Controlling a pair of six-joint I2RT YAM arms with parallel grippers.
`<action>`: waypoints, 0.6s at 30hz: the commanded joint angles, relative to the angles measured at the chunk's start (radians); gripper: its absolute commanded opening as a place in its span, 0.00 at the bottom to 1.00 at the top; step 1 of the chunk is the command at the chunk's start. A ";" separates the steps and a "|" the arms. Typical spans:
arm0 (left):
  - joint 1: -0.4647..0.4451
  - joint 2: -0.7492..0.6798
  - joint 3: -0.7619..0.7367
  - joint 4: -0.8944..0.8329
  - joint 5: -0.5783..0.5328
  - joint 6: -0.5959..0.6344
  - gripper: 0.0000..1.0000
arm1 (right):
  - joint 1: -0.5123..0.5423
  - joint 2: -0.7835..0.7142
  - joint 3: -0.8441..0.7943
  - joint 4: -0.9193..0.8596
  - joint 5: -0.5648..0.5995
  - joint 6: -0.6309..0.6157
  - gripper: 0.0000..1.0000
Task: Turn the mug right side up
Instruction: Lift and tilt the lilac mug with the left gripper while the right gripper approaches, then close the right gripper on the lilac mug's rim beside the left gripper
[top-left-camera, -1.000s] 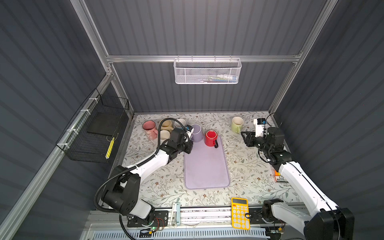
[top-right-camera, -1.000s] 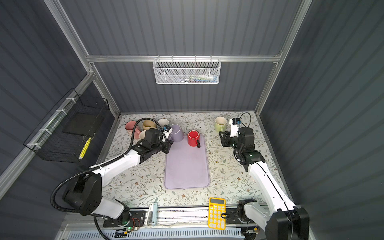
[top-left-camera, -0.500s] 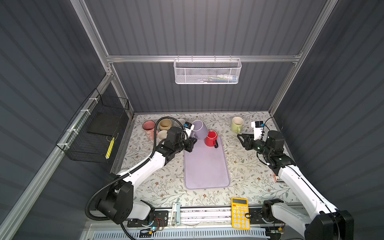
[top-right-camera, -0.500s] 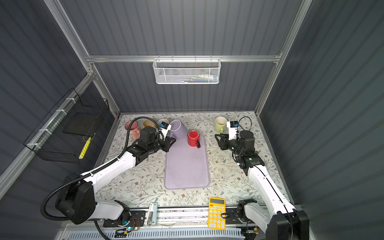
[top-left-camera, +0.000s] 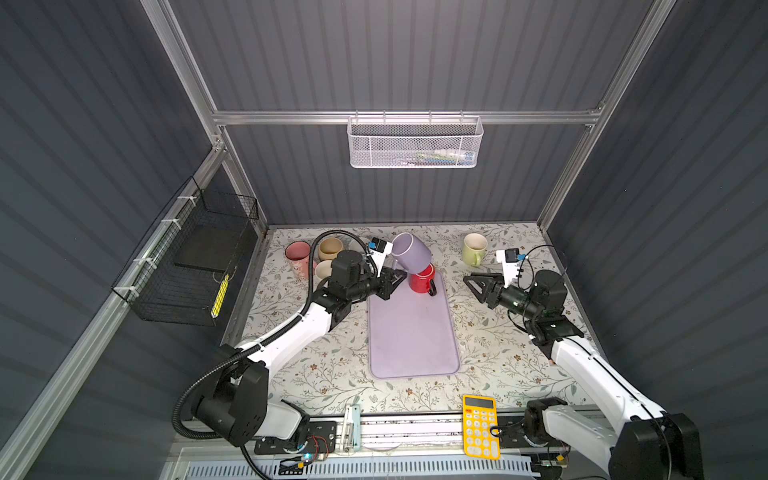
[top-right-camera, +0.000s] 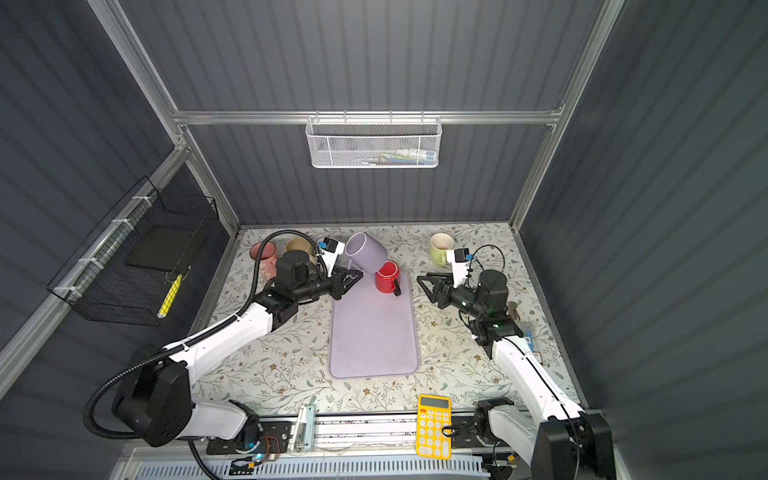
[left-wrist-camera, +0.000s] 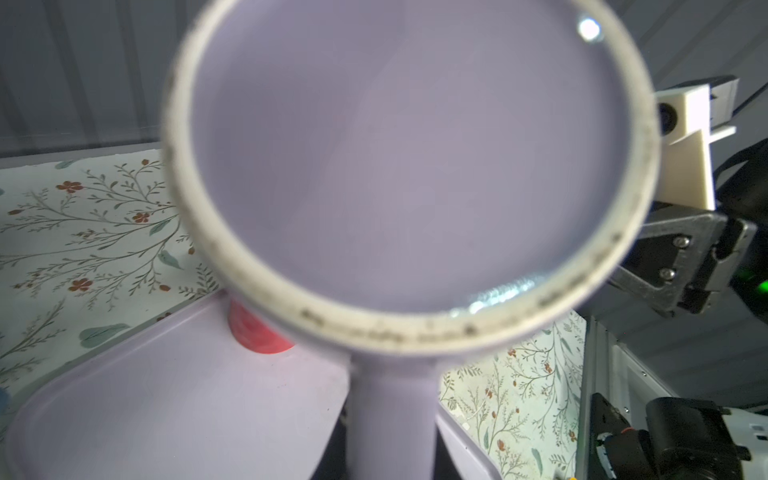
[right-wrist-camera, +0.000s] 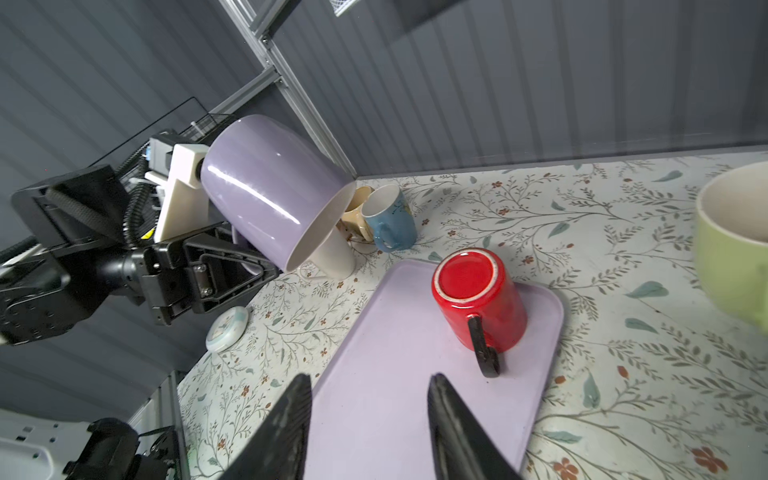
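A purple mug (top-left-camera: 409, 251) (top-right-camera: 365, 251) hangs tilted above the far end of the lilac tray (top-left-camera: 411, 332). Its mouth points down toward the red mug (top-left-camera: 420, 280), and its base (left-wrist-camera: 407, 166) faces the left wrist camera. My left gripper (top-left-camera: 388, 282) is shut on the purple mug's handle (left-wrist-camera: 392, 415). The red mug (right-wrist-camera: 478, 299) stands upside down on the tray (right-wrist-camera: 374, 415), its black handle toward my right gripper. My right gripper (top-left-camera: 471, 286) (right-wrist-camera: 370, 378) hovers open and empty just right of the tray, pointing at the mugs.
Pink (top-left-camera: 298, 253), tan (top-left-camera: 330, 248), white (top-left-camera: 324, 270) and blue (right-wrist-camera: 390, 224) mugs cluster at the back left. A green mug (top-left-camera: 473, 248) stands upright at the back right. A round white disc (right-wrist-camera: 227, 334) lies left of the tray, a yellow calculator (top-left-camera: 480, 426) at the front edge.
My left gripper has lifted the purple mug off the tray and tipped it over the red mug. My right gripper has moved sideways, toward the tray, and its jaws have spread wider.
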 joint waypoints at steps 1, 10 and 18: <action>-0.003 0.010 0.029 0.126 0.084 -0.041 0.10 | -0.001 0.016 -0.016 0.148 -0.107 0.071 0.50; -0.003 0.045 0.061 0.156 0.161 -0.089 0.10 | 0.042 0.109 -0.011 0.364 -0.186 0.190 0.57; -0.003 0.043 0.083 0.160 0.189 -0.108 0.10 | 0.086 0.245 0.002 0.610 -0.197 0.329 0.62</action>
